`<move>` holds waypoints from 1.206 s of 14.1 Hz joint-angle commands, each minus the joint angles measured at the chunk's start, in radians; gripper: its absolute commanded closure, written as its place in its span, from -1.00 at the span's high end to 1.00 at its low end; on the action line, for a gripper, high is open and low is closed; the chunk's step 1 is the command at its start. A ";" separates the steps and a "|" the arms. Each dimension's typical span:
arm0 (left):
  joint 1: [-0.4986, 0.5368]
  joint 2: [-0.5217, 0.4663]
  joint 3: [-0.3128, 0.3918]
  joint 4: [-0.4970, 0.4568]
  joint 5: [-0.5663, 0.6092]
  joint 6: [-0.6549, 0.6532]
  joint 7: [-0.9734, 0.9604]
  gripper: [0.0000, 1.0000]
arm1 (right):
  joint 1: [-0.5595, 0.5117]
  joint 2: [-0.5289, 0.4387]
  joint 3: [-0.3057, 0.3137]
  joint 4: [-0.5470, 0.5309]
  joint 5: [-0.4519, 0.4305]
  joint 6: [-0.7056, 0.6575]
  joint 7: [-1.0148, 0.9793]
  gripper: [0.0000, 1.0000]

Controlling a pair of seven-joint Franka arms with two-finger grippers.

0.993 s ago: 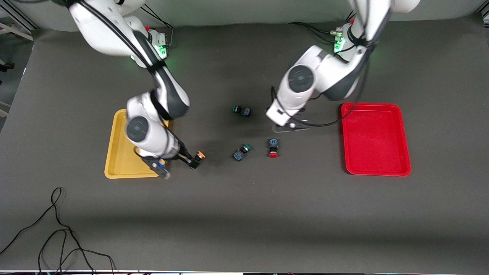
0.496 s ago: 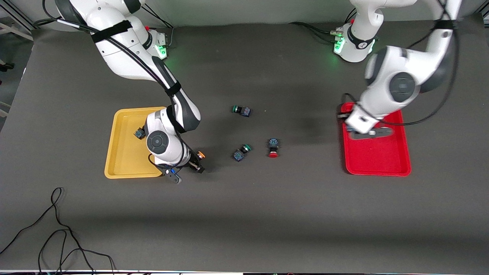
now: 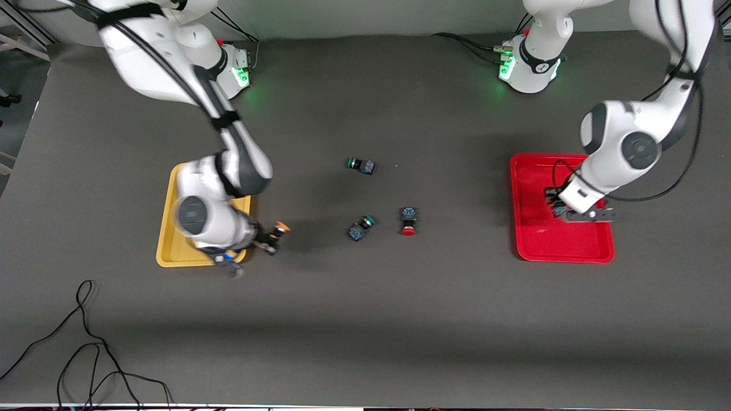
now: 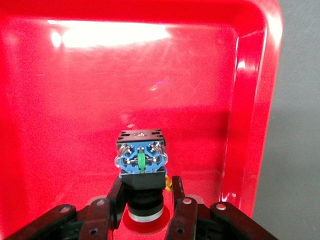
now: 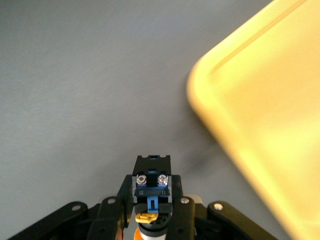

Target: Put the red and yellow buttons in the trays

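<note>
My right gripper (image 3: 269,237) is shut on a yellow-capped button (image 3: 278,230) and holds it over the dark mat, just beside the yellow tray (image 3: 169,228). The right wrist view shows this button (image 5: 151,192) between the fingers, with the tray's rounded corner (image 5: 270,115) close by. My left gripper (image 3: 558,210) is low over the red tray (image 3: 537,240), shut on a red-capped button (image 4: 141,160) that shows over the tray floor (image 4: 100,90). A second red-capped button (image 3: 408,221) lies on the mat mid-table. My right arm hides part of the yellow tray.
Two green-capped switches lie mid-table: one (image 3: 361,165) nearer the robots' bases, one (image 3: 361,227) beside the loose red button. A black cable (image 3: 85,342) loops on the mat near the front camera at the right arm's end.
My left arm has swung from mid-table to over the red tray and come down. My right gripper has closed on the yellow button beside the yellow tray.
</note>
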 commanded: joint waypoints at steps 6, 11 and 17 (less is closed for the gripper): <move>0.000 -0.090 -0.014 0.101 0.019 -0.272 -0.003 1.00 | -0.057 -0.003 -0.124 -0.102 0.064 0.037 -0.311 -1.00; -0.130 -0.212 -0.053 0.187 0.004 -0.423 -0.304 1.00 | -0.046 -0.079 -0.121 -0.124 0.081 -0.006 -0.297 1.00; -0.501 0.036 -0.056 0.466 0.031 -0.419 -0.779 1.00 | -0.037 -0.453 -0.095 -0.091 -0.003 -0.229 -0.303 1.00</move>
